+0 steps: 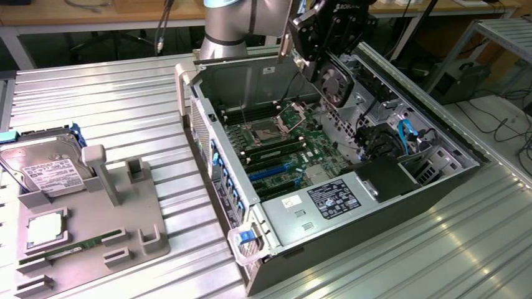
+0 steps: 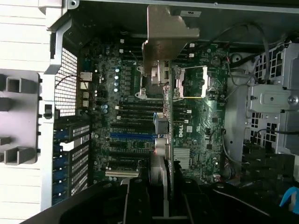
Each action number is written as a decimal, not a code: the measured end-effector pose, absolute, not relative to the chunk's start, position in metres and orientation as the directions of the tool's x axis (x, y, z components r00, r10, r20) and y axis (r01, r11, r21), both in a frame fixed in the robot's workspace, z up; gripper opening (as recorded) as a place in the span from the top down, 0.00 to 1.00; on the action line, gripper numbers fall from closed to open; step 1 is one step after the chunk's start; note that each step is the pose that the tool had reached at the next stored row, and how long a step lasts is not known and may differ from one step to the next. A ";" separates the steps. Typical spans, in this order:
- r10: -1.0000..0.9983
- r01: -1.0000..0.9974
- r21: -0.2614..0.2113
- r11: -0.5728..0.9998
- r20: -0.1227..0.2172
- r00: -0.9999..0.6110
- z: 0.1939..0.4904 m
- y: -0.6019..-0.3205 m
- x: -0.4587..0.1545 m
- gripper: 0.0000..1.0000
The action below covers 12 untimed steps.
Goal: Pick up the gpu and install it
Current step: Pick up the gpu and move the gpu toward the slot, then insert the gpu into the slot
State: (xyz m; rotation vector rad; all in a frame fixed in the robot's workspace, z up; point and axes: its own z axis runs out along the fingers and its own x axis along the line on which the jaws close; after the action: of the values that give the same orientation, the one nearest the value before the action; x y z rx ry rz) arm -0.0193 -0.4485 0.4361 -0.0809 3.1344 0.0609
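Note:
The gpu (image 1: 336, 85), a dark card with a round fan, hangs upright over the far end of the open computer case (image 1: 440, 187). My gripper (image 1: 329, 28) is shut on its upper edge. In the wrist view the gpu (image 2: 164, 140) runs edge-on away from my gripper (image 2: 163, 203), with a dark finger on each side and its silver end bracket (image 2: 167, 37) at the far end. Below it lies the green motherboard (image 2: 196, 121) with its blue and black card slots (image 2: 131, 136), the card held clear above them.
A grey fixture tray (image 1: 146, 240) on the exterior view's left holds a silver hard drive (image 1: 43, 165), a square chip (image 1: 46, 227) and a green memory stick (image 1: 75, 243). Blue cables (image 1: 407, 134) and a drive cage sit at the case's right. The ribbed metal table (image 1: 108, 106) surrounds everything.

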 end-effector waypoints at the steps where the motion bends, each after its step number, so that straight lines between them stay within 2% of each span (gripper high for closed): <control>1: -0.048 -0.048 0.039 0.998 -0.007 -0.999 0.436 -0.448 -0.015 0.71; 12: -0.041 -0.041 0.039 0.998 -0.007 -0.999 0.435 -0.447 -0.003 0.71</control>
State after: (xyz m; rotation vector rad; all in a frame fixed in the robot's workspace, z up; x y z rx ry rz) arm -0.0026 -0.4473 0.4348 -0.0648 3.1346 0.0609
